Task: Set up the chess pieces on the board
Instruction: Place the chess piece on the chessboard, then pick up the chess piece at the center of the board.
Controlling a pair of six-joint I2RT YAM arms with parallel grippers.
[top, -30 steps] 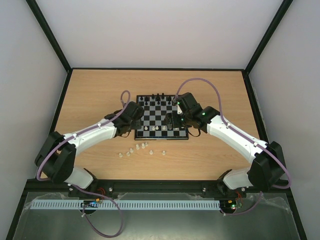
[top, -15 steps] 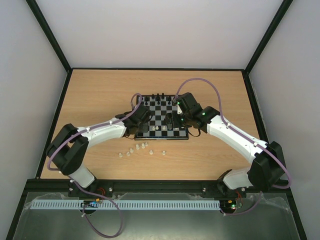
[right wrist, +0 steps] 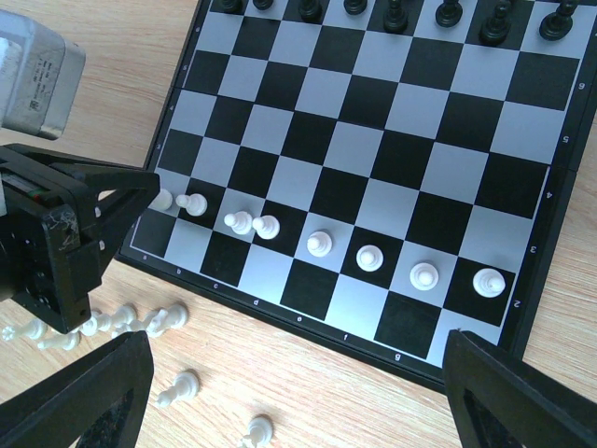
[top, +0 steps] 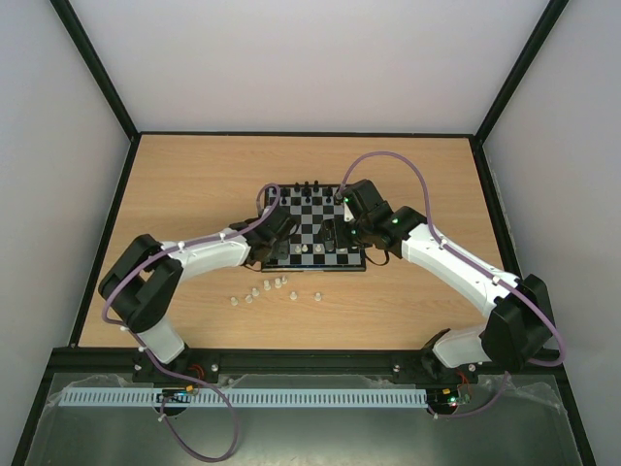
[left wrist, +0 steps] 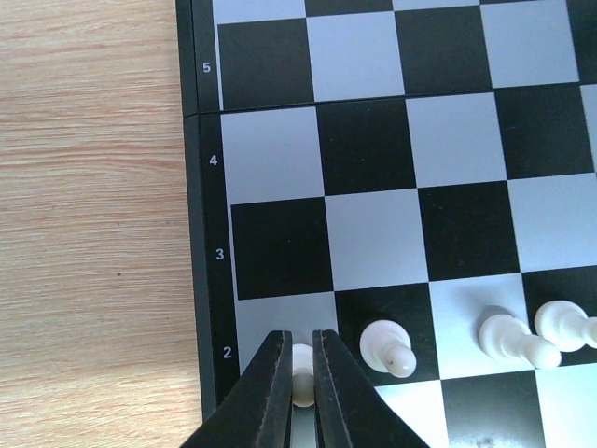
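The board (top: 315, 266) lies mid-table. In the left wrist view my left gripper (left wrist: 300, 336) is shut on a whitish pawn (left wrist: 301, 378) that stands on the pale corner-side square of row 2, next to the board's left border (left wrist: 203, 233). More white pawns (left wrist: 387, 347) stand along the same row. From the right wrist view, several pawns (right wrist: 370, 257) line the second row, and my right gripper (right wrist: 298, 392) hangs open above the board's near edge, holding nothing. Loose white chess pieces (top: 267, 289) lie on the table in front of the board.
Black pieces (right wrist: 396, 11) stand along the far row of the board. Loose white pieces (right wrist: 177, 387) lie scattered on the wooden table (top: 417, 291) near the board's front left corner. The left arm's gripper body (right wrist: 56, 243) stands by that corner.
My left arm has reached rightward, bringing its shut gripper from beside the board's left edge onto the near left squares. The right arm has not moved.
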